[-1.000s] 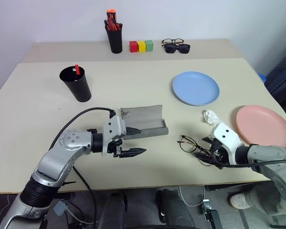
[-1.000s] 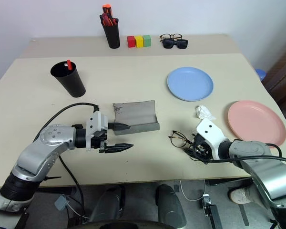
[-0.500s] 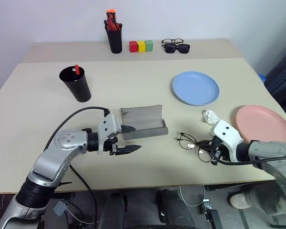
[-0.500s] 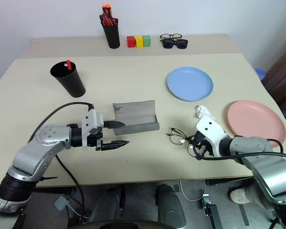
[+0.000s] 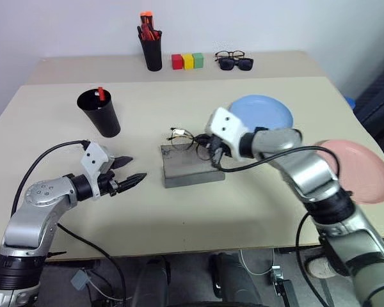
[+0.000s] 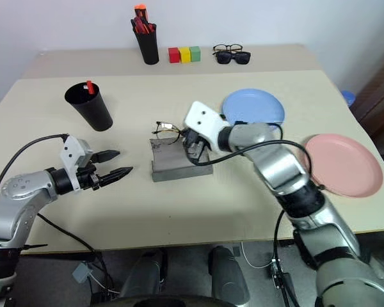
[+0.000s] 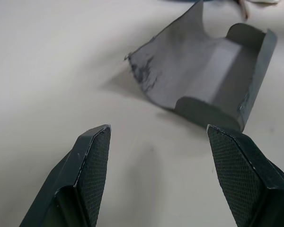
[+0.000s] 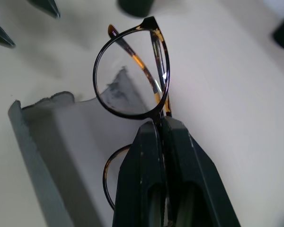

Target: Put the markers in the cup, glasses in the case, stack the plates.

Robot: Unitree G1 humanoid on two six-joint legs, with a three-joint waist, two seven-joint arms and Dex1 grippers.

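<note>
Above case [image 5: 192, 167] — right hand [image 5: 208, 148] pinching glasses [image 5: 185, 138]

You have no writing, label, brand, number or sign to read anywhere here. The grey case [image 5: 191, 167] carries only dark scuffs on its lid (not letters).

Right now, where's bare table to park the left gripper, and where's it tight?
Bare: the near strip in front of the grey case, and the stretch between the black cup and the blue plate. Tight: over the case, where the right gripper holds the glasses. Left gripper hangs open.
</note>
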